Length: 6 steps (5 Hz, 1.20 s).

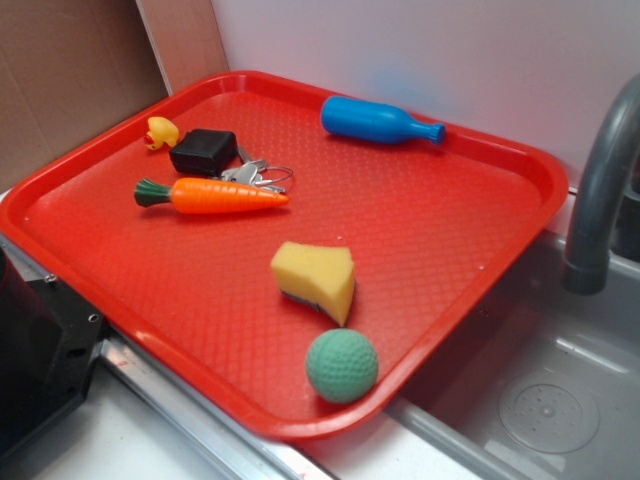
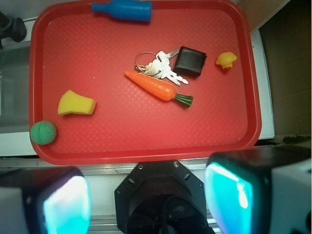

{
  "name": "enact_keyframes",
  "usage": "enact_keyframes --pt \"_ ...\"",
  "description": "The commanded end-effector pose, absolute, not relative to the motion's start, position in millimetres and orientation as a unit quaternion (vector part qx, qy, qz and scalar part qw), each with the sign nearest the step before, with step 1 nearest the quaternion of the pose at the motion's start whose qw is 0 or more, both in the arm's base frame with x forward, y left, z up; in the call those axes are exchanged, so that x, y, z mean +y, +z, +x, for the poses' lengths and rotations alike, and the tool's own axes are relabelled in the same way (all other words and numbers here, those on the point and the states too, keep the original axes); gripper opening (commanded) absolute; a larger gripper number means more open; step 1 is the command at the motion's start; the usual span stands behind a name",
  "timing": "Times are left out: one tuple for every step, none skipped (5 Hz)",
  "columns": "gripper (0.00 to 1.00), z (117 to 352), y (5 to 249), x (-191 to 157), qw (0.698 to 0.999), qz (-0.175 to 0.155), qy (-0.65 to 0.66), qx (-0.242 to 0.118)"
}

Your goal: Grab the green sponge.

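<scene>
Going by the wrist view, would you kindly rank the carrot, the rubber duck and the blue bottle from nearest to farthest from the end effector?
1. Carrot, mid-tray, above the open end effector.
2. Rubber duck, upper right.
3. Blue bottle, at the far rim.

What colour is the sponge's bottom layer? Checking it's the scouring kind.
Dark grey-green, under the yellow foam of the sponge; the exterior view shows it best.

In the wrist view, the pincer [image 2: 148, 195] fingers [image 2: 63, 204] are blurred and cut off by the bottom edge. The blue bottle [image 2: 123, 9] is clipped by the top edge. In the exterior view, the faucet [image 1: 600, 200] runs out past the right edge.
</scene>
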<state>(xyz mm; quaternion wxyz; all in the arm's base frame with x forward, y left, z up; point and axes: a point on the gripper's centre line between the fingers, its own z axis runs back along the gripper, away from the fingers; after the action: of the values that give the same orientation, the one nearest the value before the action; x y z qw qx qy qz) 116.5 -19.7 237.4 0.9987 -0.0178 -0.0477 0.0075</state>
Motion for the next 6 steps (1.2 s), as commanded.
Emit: enact_keyframes --pt "1.00 116.5 237.4 -19.7 0.999 -0.018 0.007 -0.048" --pt "1.00 135.0 190.3 -60.3 0.992 0.025 -0.120 -0.037" --pt "1.00 152.2 162.1 -93.6 0.968 0.023 -0.242 -0.064" --pt "1.00 154.9 129.1 -114.6 0.930 0.004 -0.360 -0.074" --pt "1.00 167.8 103.7 -121.9 0.911 -0.003 -0.407 -0.064" --pt "1.00 186.1 73.8 -129.7 0.897 -0.008 -0.440 -0.043"
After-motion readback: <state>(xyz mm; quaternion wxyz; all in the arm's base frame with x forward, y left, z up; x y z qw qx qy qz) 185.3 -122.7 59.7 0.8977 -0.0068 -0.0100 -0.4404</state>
